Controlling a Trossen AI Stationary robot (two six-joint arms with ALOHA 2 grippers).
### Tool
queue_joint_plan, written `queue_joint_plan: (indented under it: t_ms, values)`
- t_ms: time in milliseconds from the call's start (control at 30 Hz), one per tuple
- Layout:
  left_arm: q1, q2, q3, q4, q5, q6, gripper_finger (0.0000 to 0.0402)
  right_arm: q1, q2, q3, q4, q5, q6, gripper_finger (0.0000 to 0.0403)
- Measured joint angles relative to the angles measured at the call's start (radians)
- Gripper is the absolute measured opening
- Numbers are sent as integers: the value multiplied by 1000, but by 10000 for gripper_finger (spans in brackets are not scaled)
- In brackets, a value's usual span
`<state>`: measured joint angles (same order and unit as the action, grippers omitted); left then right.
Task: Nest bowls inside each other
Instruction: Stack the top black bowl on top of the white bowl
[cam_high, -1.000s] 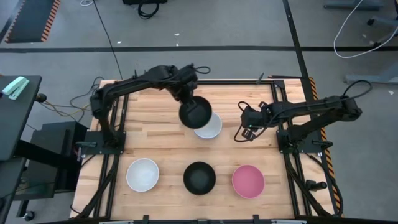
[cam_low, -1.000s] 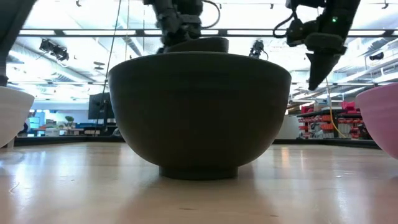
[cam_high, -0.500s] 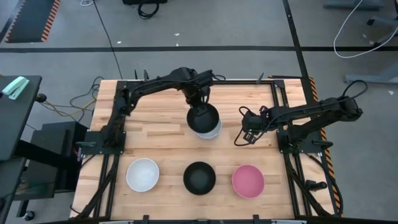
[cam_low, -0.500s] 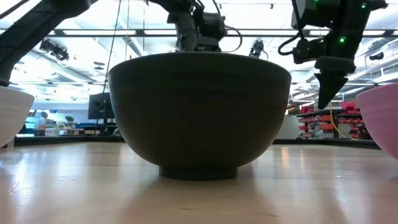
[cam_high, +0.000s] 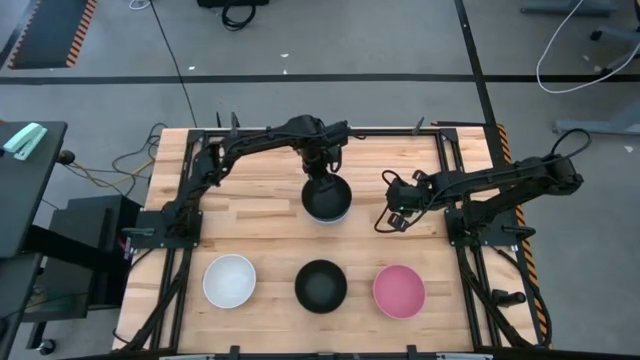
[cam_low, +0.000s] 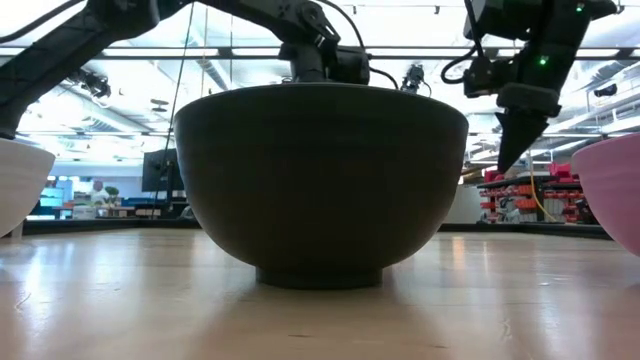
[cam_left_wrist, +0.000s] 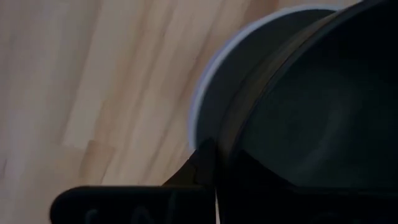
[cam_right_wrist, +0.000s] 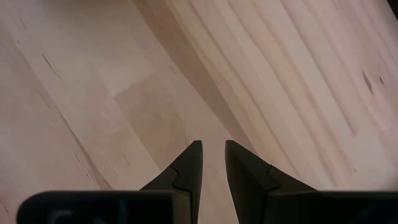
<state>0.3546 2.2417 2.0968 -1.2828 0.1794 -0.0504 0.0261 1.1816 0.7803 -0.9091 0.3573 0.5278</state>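
L gripper (cam_high: 322, 166) clamped on black bowl (cam_high: 326, 197) rim, seated in pale bowl (cam_left_wrist: 202, 99) mid-table; centre, release cleanly, lift straight; R gripper (cam_high: 396, 214) idle to right, fingers nrly closed, empty

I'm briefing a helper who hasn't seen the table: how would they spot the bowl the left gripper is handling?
Look at the wooden table from above, then past the front row of three bowls to the far middle. There the left gripper holds a black bowl sitting inside a pale bowl. It is the only stacked bowl, while the other black bowl stands alone in front.
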Motion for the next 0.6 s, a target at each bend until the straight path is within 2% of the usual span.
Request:
queue_joint_plan:
  t_ms: [133, 600]
  values:
    - [-9, 0, 0, -4, 33, -12, 10, 0, 0, 0, 11, 0, -6, 77]
    - [5, 45, -3, -11, 30, -19, 18, 0, 0, 0, 19, 0, -8, 77]
